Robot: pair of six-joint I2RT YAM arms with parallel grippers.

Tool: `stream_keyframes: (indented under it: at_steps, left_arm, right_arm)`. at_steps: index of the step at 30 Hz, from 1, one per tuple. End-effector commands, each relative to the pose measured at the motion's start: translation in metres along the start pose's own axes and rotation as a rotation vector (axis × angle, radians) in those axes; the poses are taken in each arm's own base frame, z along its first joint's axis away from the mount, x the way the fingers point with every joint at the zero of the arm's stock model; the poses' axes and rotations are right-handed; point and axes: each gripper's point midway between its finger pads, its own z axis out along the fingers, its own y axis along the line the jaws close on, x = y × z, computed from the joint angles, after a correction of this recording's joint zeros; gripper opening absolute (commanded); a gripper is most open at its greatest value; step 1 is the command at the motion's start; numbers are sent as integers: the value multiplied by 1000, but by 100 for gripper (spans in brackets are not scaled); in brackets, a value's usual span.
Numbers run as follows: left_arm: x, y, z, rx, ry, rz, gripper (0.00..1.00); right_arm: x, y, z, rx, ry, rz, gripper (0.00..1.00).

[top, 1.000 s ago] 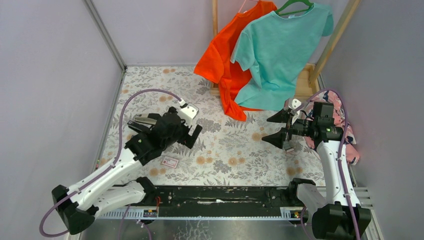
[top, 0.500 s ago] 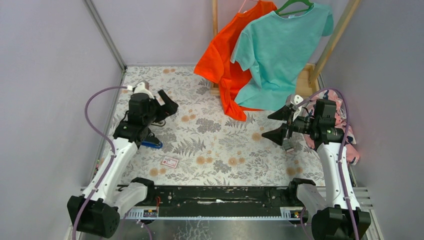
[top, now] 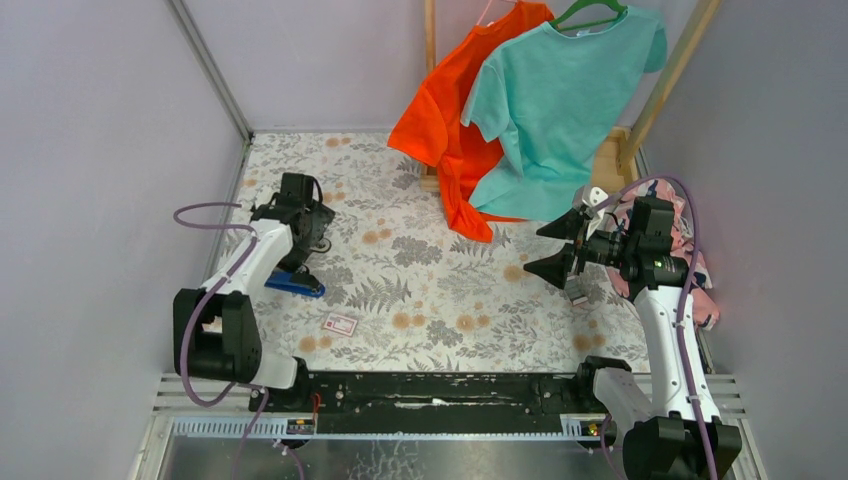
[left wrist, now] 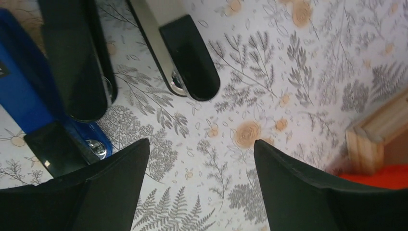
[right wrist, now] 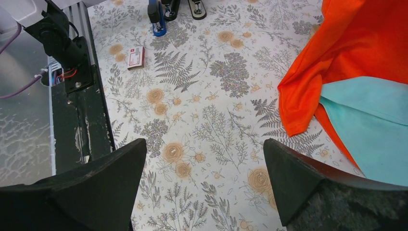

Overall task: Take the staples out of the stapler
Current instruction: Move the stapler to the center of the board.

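Stapler: the small black stapler with a silver-grey metal channel (left wrist: 190, 65) lies on the floral-print tablecloth (left wrist: 298, 86) at the far left of the table. The left wrist view shows a silver channel ending in a rounded black tip, with a second black arm lying alongside it.
Staples: the tiny silvery staples are too small to make out in any view.
Left gripper: the left gripper (left wrist: 201, 159) hangs close above the cloth with its black fingers apart and nothing between them. The stapler's ends lie just ahead of the fingertips, not inside the gap.
Blue bar: a slim blue-and-black bar (left wrist: 21, 91) lies on the near side of the stapler, right against the black arm. It seems to touch it, though the overlap in the wrist view makes that unsure.
Right gripper: the right gripper (right wrist: 204, 154) is held above the right part of the table, its pincer spread wide and empty, well apart from the stapler.
Card: a small red-and-white rectangular card (top: 341, 324) lies flat on the cloth near the blue bar, towards the arms' bases.
Shirts: an orange T-shirt (top: 440, 110) and a teal T-shirt (top: 560, 100) hang side by side at the far edge. The orange one's hem comes down to the cloth.
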Motion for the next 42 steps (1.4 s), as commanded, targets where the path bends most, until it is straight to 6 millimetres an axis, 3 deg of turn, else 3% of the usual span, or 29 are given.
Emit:
stream_keyframes:
  at_steps: [1,7,16,21,27,33,36,38,42]
  left_arm:
    - [-28,11,2,-96,-116,-86,86]
    - [-35,22,29,-165,-97,-136,79]
    - [-46,8,46,-177,-96,-160,77]
    - [-42,12,58,-223,-70,-163,75]
    - [-35,19,65,-263,-41,-155,66]
    - [-32,21,71,-295,-18,-148,49]
    - [-29,19,72,-304,11,-139,31]
    - [-26,14,69,-291,41,-123,21]
    - [-10,-5,63,-191,141,-82,12]
  right_arm:
    - [-3,-4,0,13,-6,-12,99]
    - [-1,-5,0,14,-2,-3,99]
    - [0,-5,0,13,-2,-6,99]
    - [0,-5,0,12,-2,-3,99]
    - [1,-5,0,12,0,-2,99]
    - [1,-5,0,14,1,-5,99]
    - [1,-5,0,15,0,-7,99]
    - [1,-5,0,15,0,-11,99]
    - [3,-6,1,9,1,-1,99]
